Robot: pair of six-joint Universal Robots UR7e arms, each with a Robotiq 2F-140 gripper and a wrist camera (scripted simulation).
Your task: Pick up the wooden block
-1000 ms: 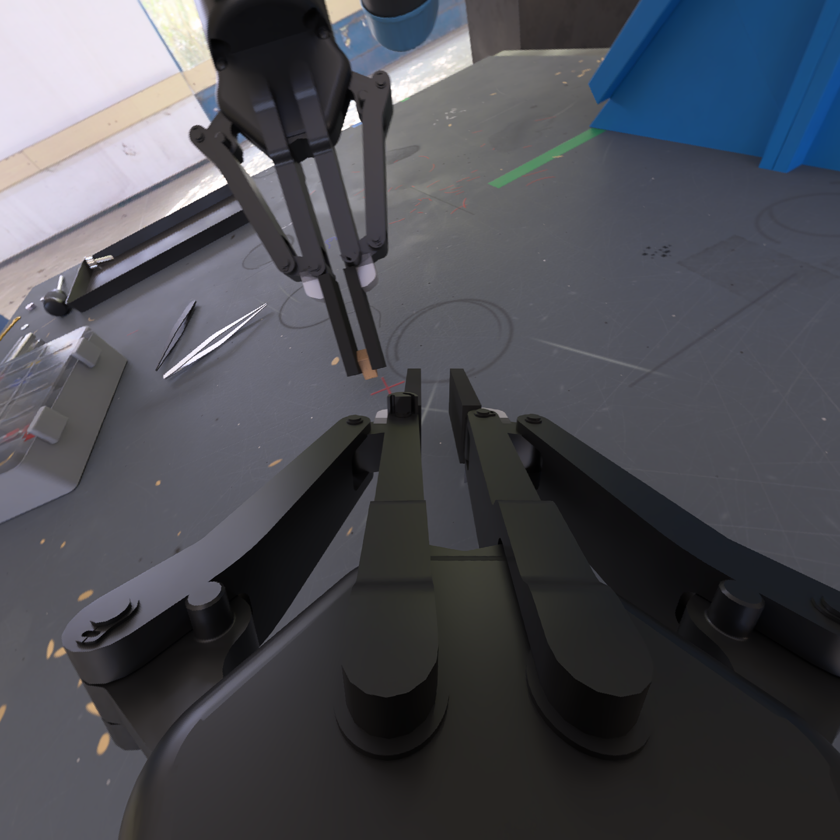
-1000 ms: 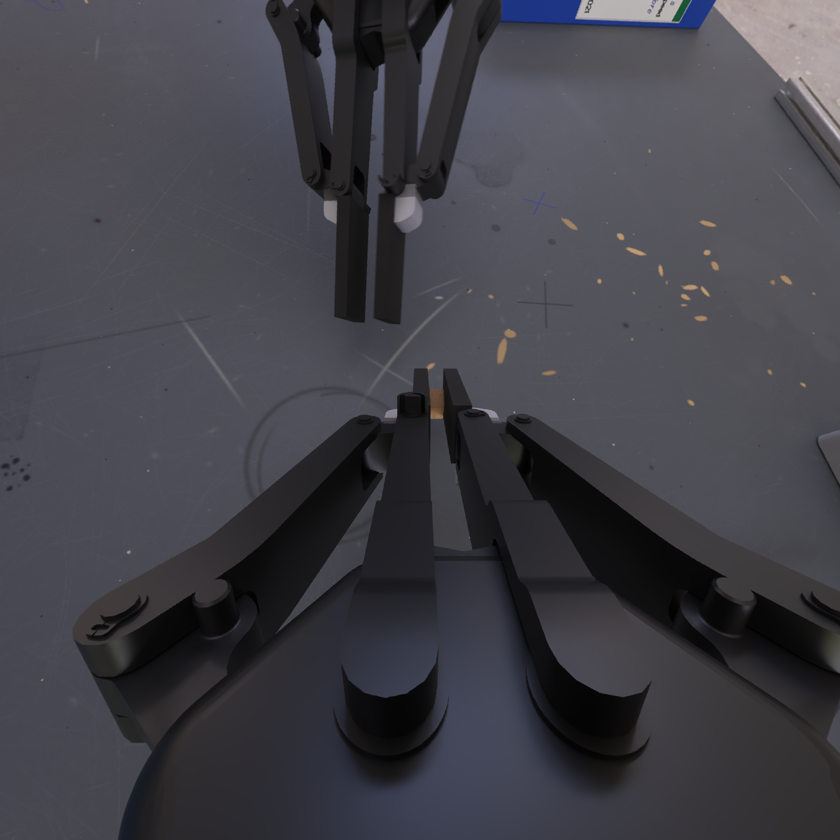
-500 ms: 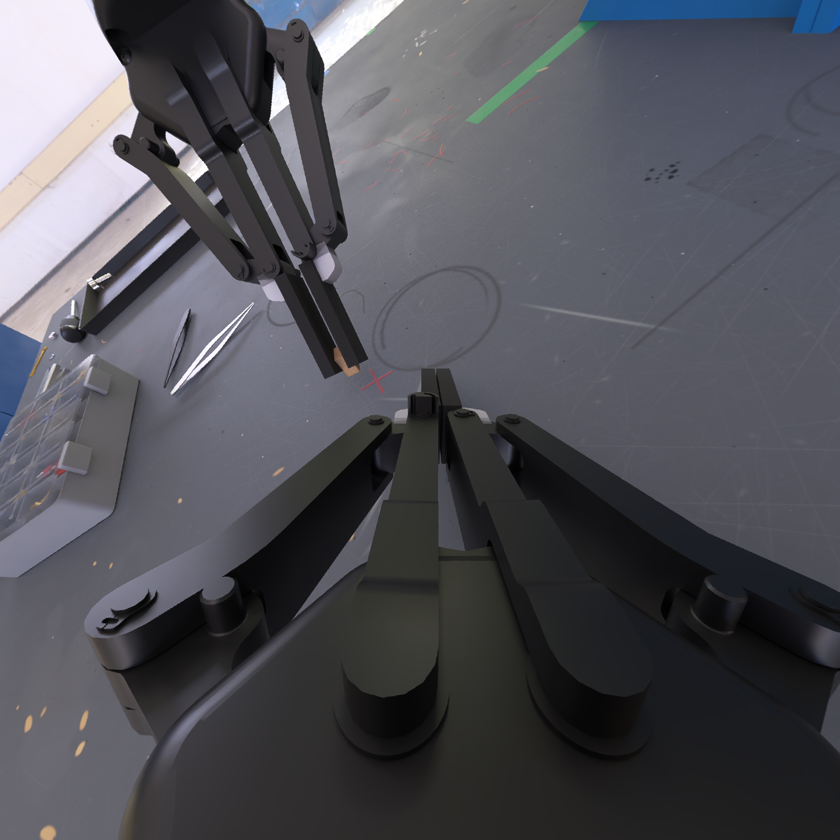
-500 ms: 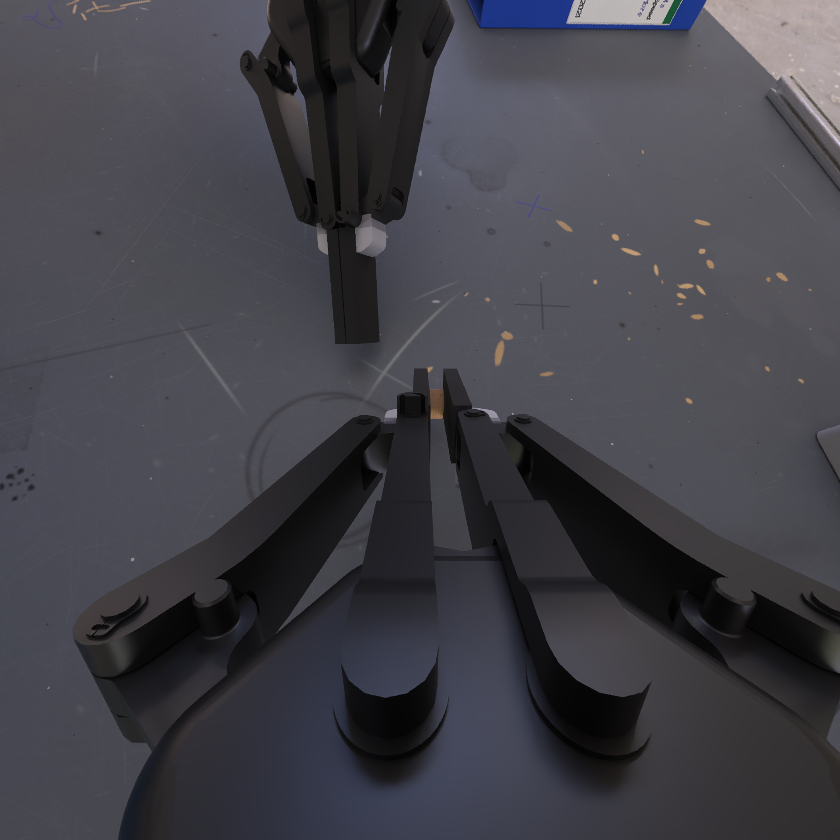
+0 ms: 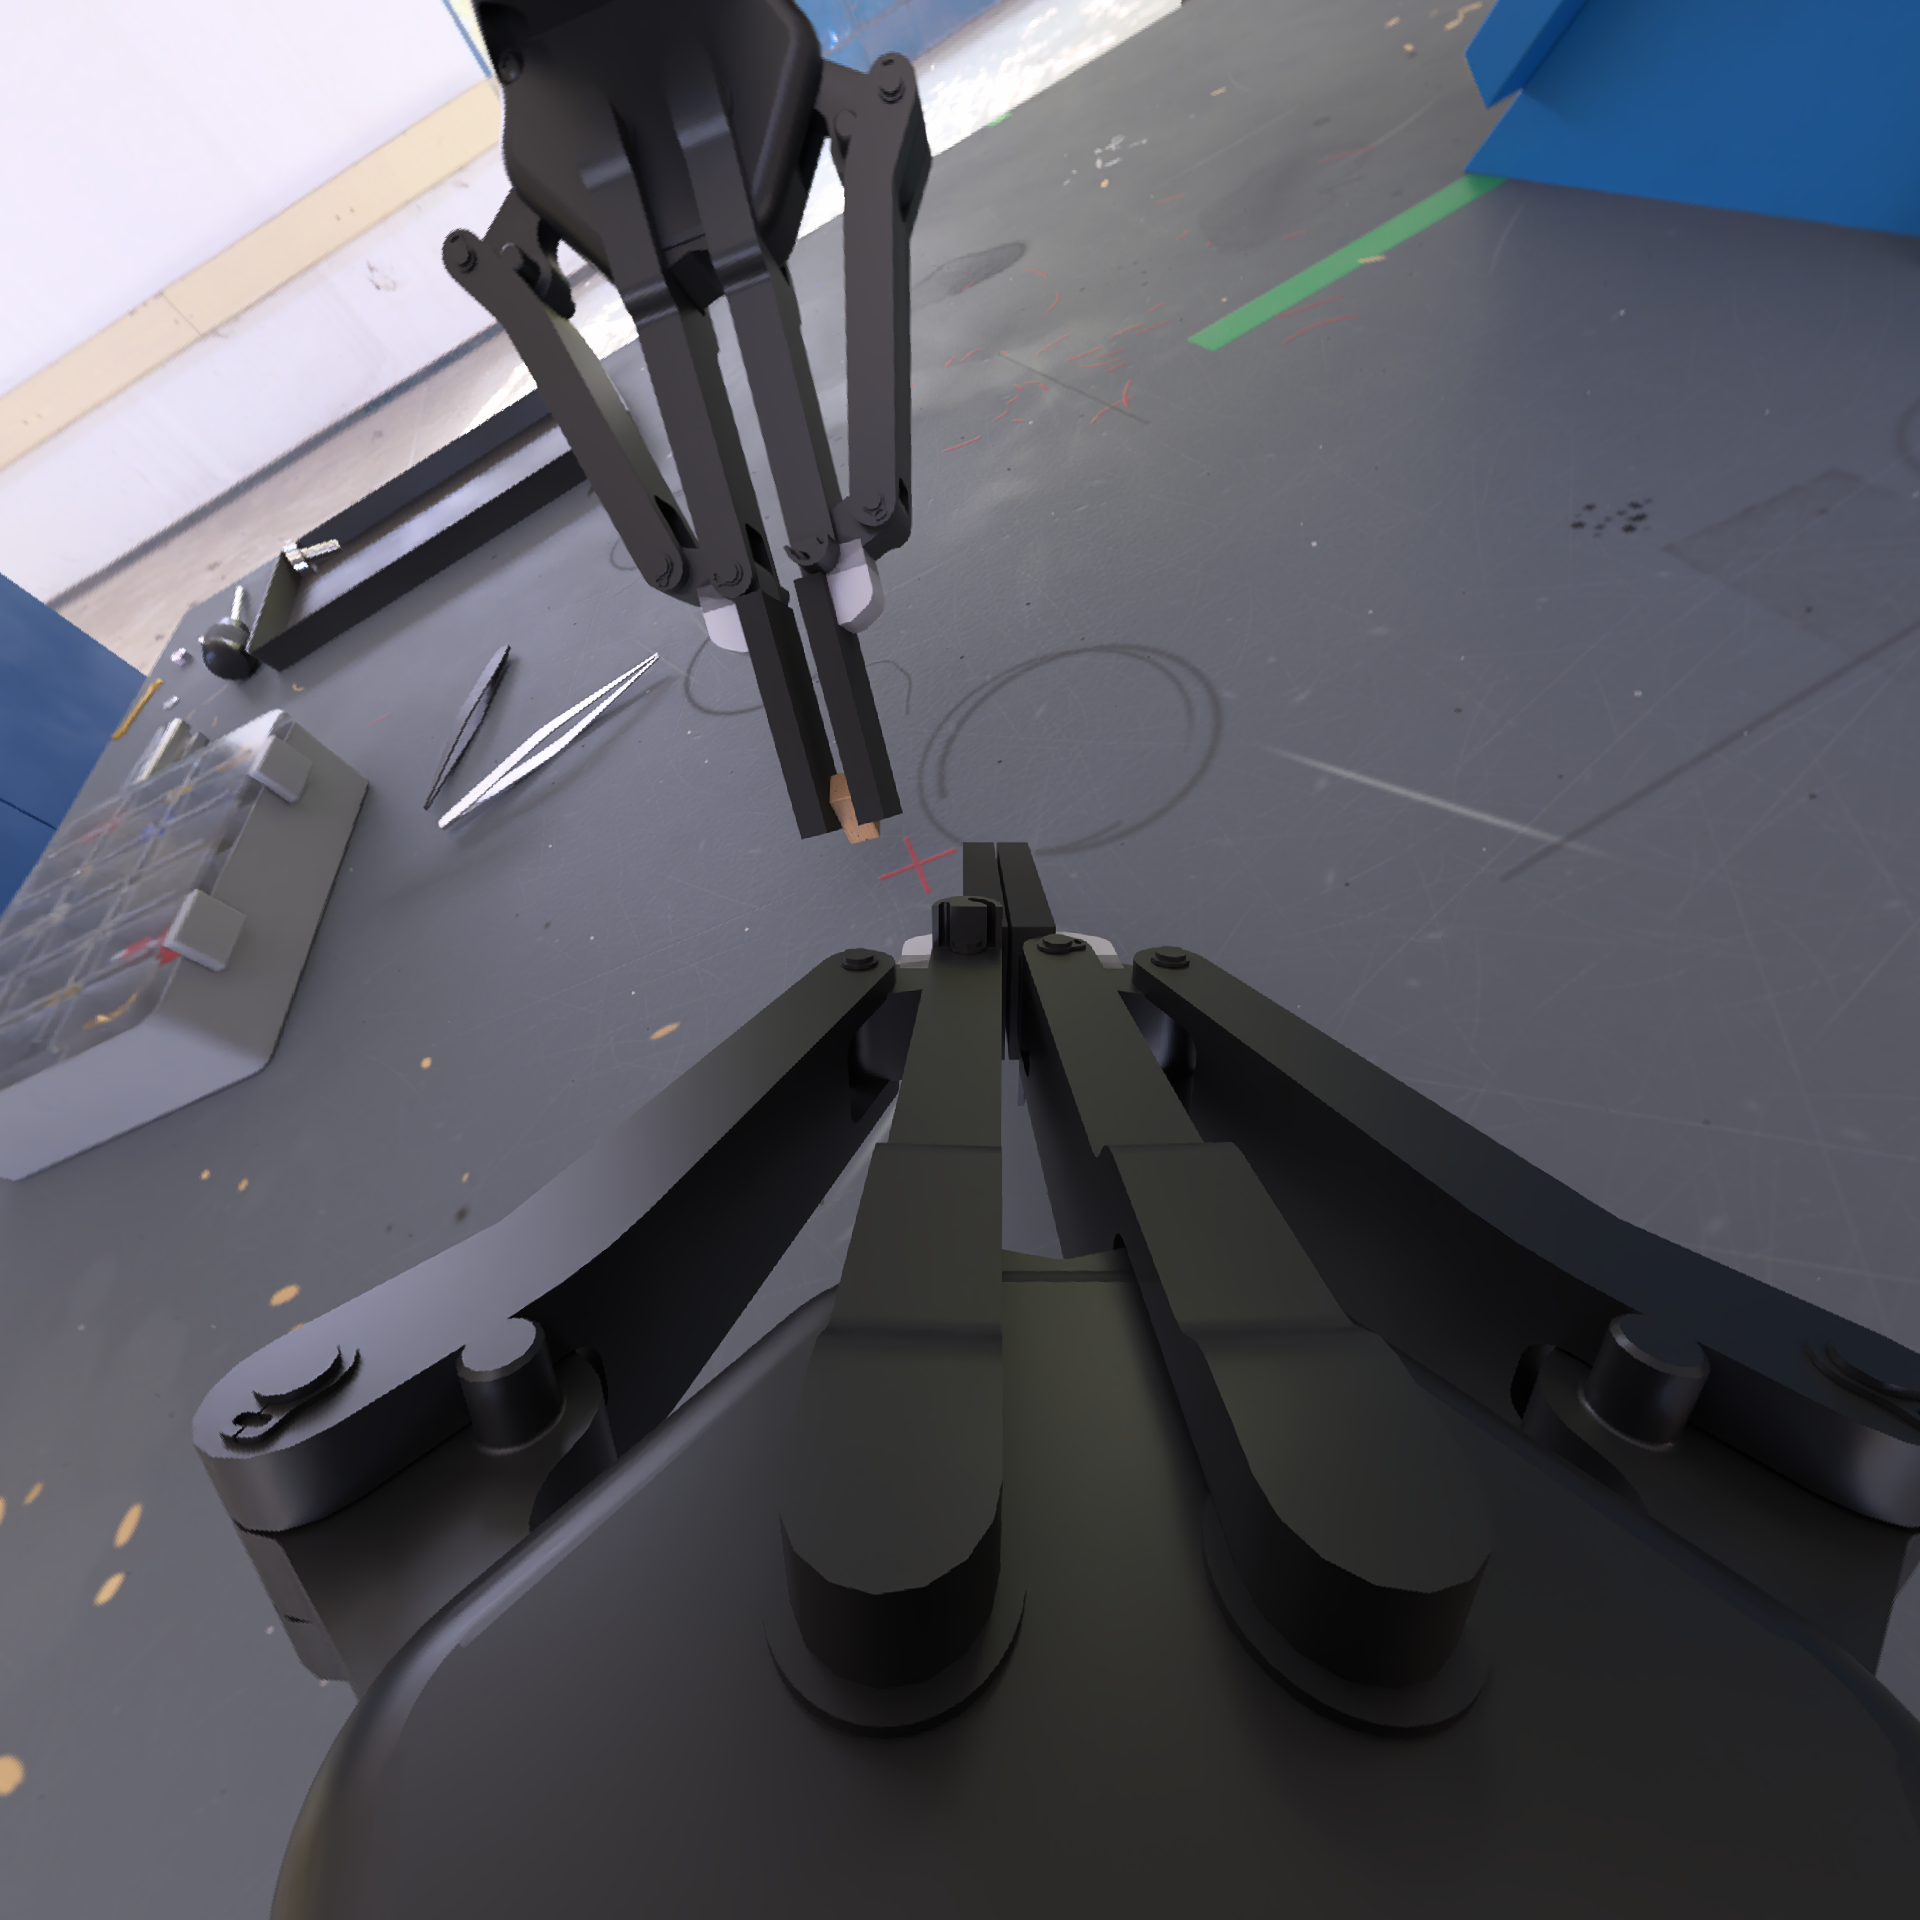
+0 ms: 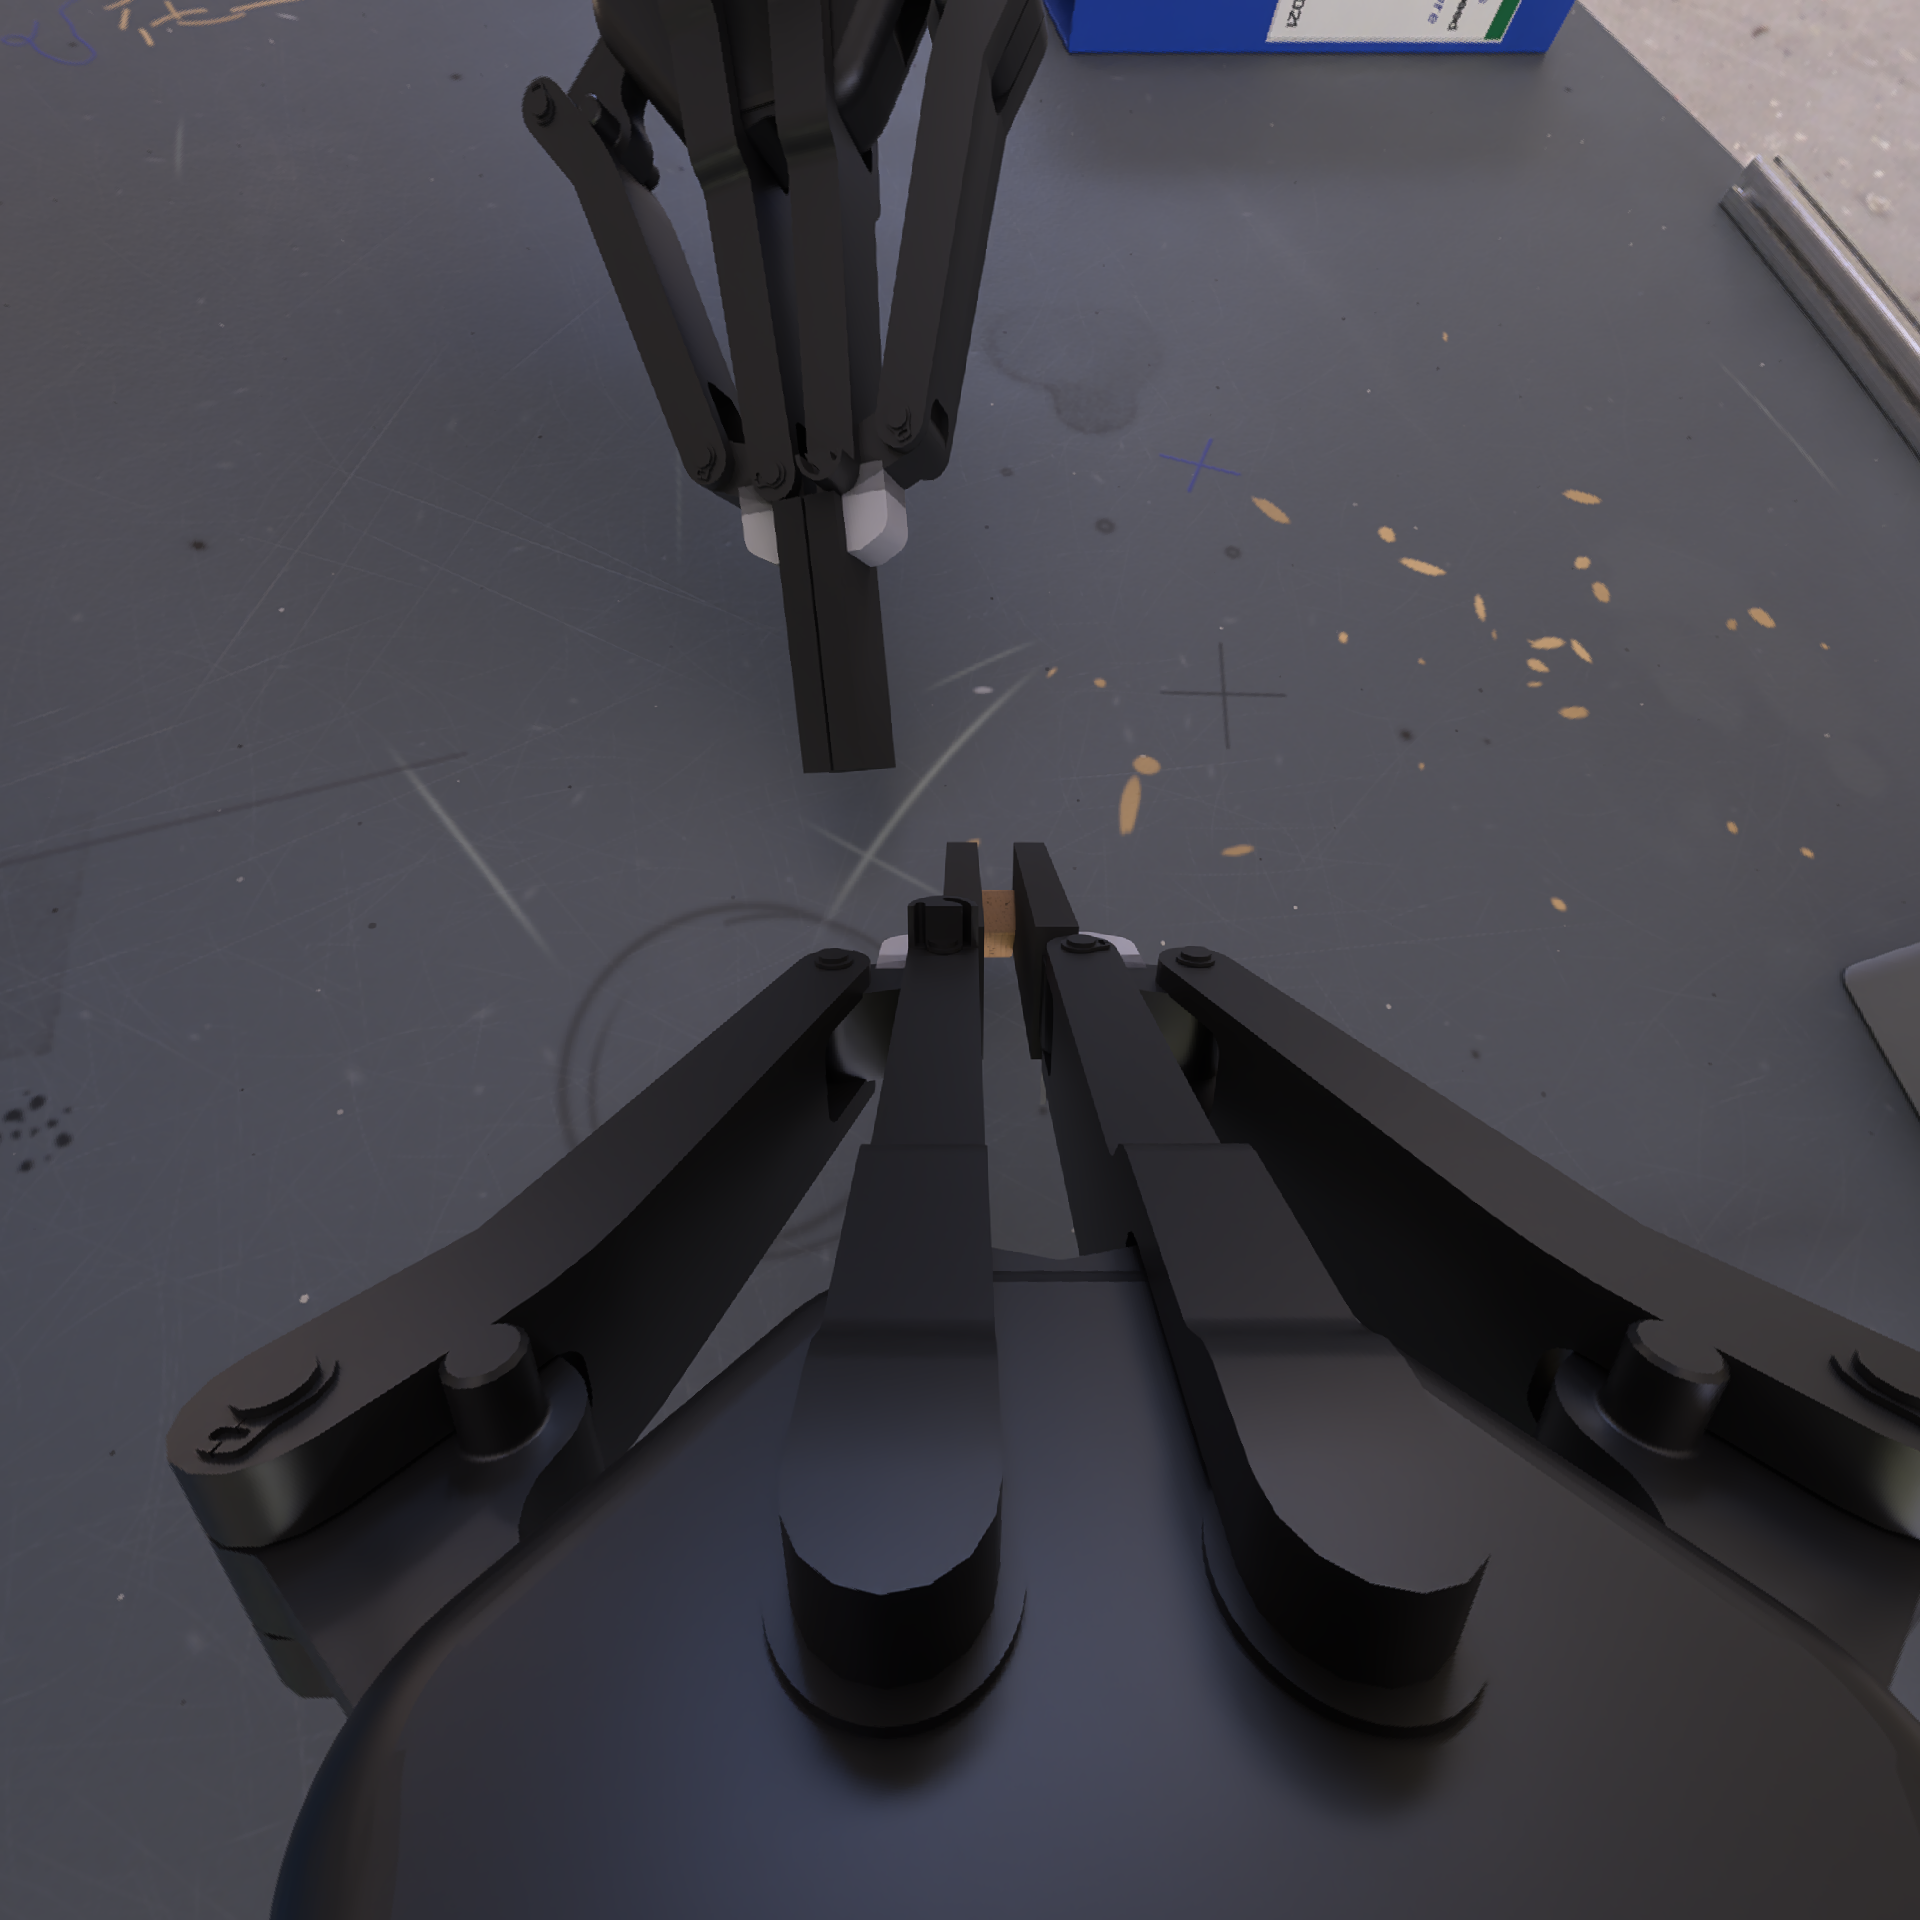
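Observation:
The small wooden block (image 6: 997, 920) is pinched between the fingers of my right gripper (image 6: 995, 868), which is shut on it above the dark table. The left wrist view shows that gripper (image 5: 847, 821) from the other side, with the block (image 5: 854, 821) at its fingertips, held off the table near a red cross mark (image 5: 914, 862). My left gripper (image 5: 997, 868) is shut and empty, a short way in front of the block. It also shows in the right wrist view (image 6: 847, 764), fingers pressed together.
A clear-lidded parts box (image 5: 156, 935), white tweezers (image 5: 551, 743), dark tweezers (image 5: 468, 727) and a black bar (image 5: 416, 566) lie to the left. A blue bin (image 5: 1714, 94) stands at the far right. A blue box (image 6: 1309, 21) and a metal rail (image 6: 1829, 270) show in the right wrist view.
My left gripper has closed fully and shifted closer to the right gripper. The right gripper still holds the block, slightly higher off the table.

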